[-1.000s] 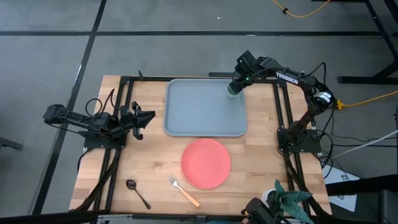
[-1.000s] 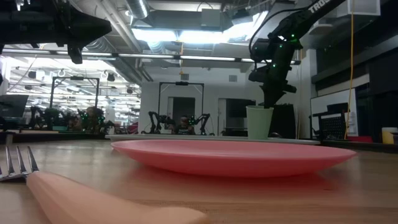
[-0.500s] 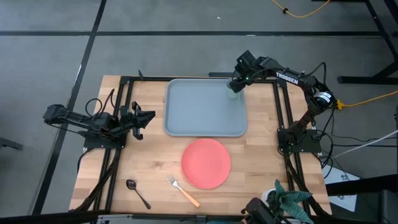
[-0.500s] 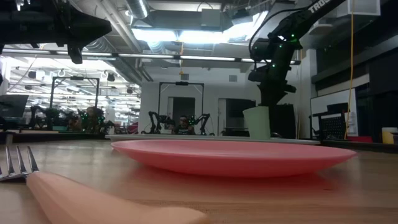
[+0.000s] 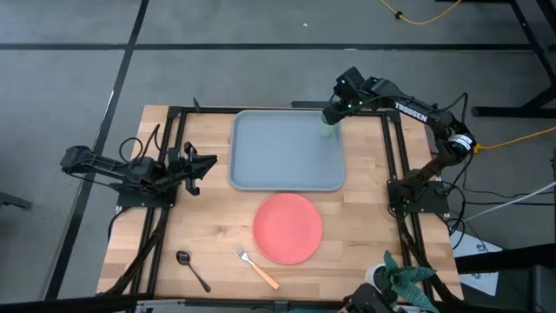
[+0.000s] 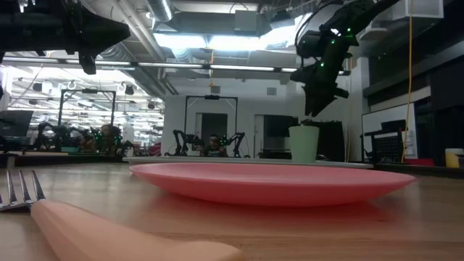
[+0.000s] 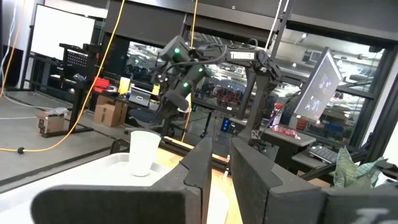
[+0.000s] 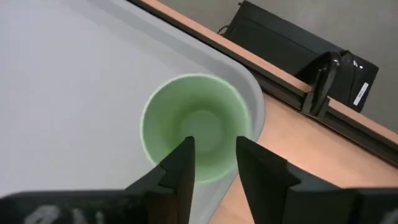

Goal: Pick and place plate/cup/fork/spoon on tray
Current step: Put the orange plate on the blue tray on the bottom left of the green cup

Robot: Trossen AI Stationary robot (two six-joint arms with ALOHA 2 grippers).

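Bench: your pale wooden bench (image 5: 208, 226) sits on a grey floor; a lab with racks shows behind it.
Tray: the tray (image 5: 278, 165) lies at the far middle.
Cup: the cup (image 5: 326, 131) stands upright in the tray's far right corner.
Right hand: your right hand (image 5: 333, 114) hangs just above the cup, fingers apart, holding nothing.
Left hand: your left hand (image 5: 196, 166) waits at the left edge, fingers nearly together.
Plate: the plate (image 5: 287, 228) lies near the tray; fork (image 5: 254, 266) and spoon (image 5: 192, 269) lie at the near edge.

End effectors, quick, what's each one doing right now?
Left end effector: fingers nearly together, holding nothing, at the table's left side.
Right end effector: empty, above the cup on the tray.
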